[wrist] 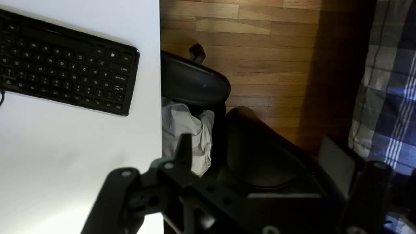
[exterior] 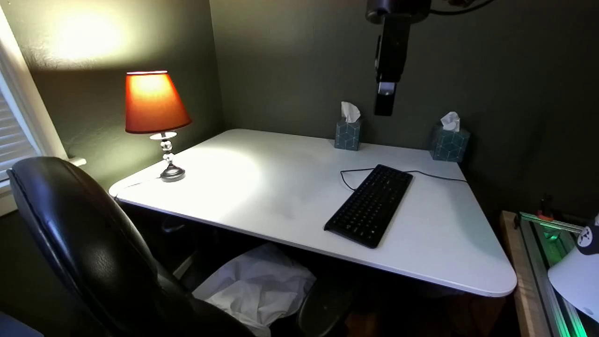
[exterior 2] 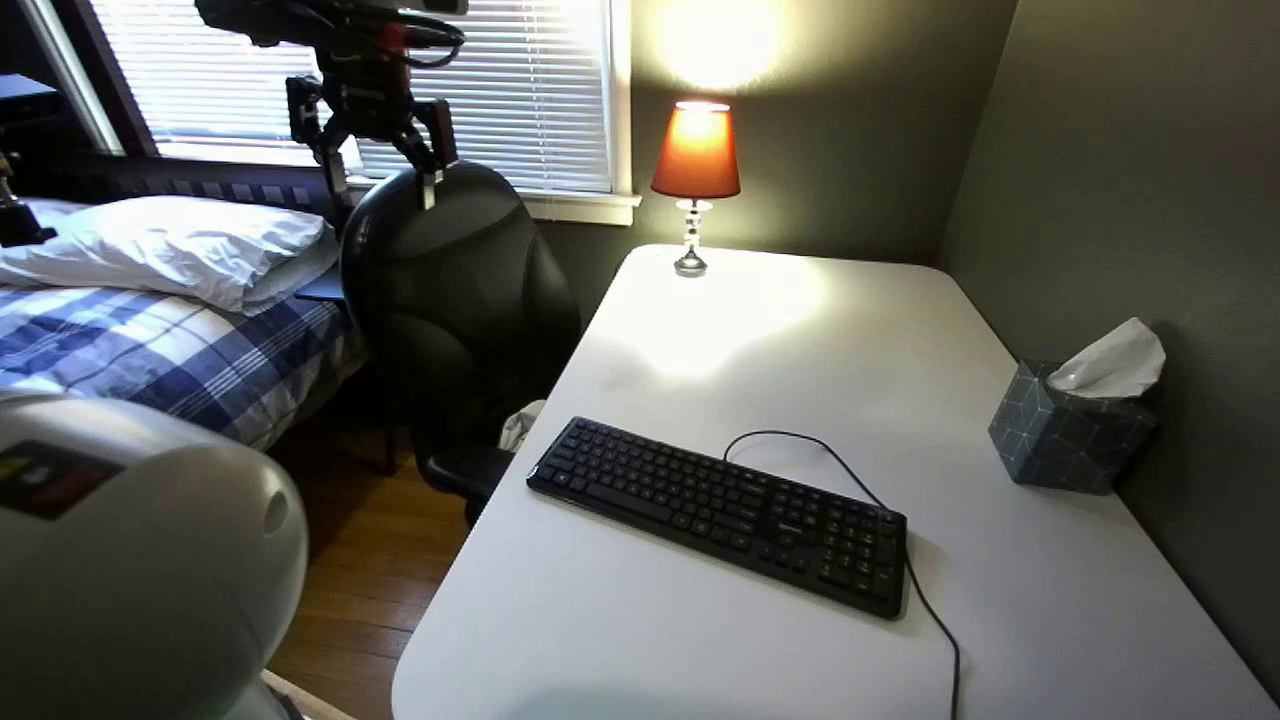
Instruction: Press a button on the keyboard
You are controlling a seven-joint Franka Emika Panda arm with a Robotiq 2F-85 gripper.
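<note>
We have the claw spread wide and empty, well apart from the keyboard lying on the worktop; pressing down unclosed, both fingertips could strike separate keys.

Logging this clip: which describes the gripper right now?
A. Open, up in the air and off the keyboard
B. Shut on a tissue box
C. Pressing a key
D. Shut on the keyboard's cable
A: in an exterior view the gripper hangs in the air with its jaws spread apart, clear of the keyboard.
</note>
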